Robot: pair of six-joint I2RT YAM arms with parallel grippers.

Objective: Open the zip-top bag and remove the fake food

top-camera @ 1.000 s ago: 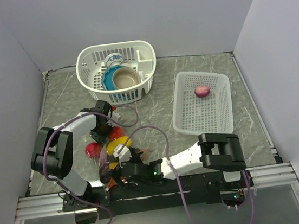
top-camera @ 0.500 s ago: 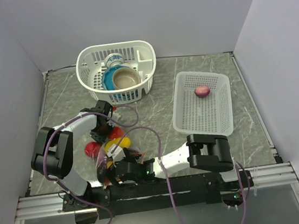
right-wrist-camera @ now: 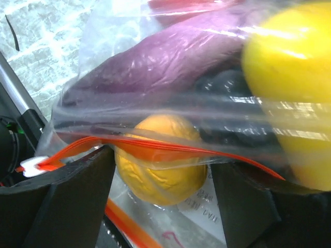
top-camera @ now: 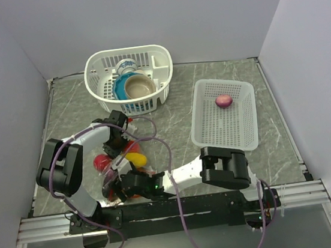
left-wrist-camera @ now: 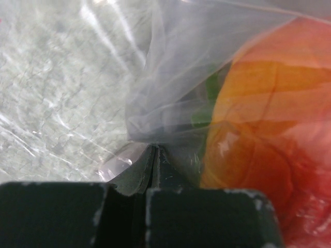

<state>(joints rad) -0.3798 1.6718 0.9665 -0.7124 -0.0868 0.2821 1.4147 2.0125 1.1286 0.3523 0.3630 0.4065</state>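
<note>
The zip-top bag [top-camera: 119, 169] lies at the near left with fake food in it. My left gripper [top-camera: 118, 145] is shut on a fold of the clear plastic [left-wrist-camera: 155, 139]; an orange fruit [left-wrist-camera: 253, 129] shows through it. My right gripper [top-camera: 123, 186] is open at the bag's mouth. Its fingers [right-wrist-camera: 77, 201] stand either side of a yellow-orange fruit [right-wrist-camera: 160, 170] under the red-orange zip strip [right-wrist-camera: 155, 146]. A purple eggplant [right-wrist-camera: 170, 57], dark grapes [right-wrist-camera: 232, 85] and a yellow lemon [right-wrist-camera: 289, 77] lie deeper inside. A red apple [top-camera: 102, 162] shows at the bag's left.
A white tray [top-camera: 242, 132] at the right holds a purple onion [top-camera: 223, 100]. A white basket [top-camera: 102, 77] with ceramic bowls stands at the back. The right arm stretches along the near edge.
My right arm has swung left along the near edge, bringing its gripper further into the bag's mouth. The left gripper has kept its hold on the bag.
</note>
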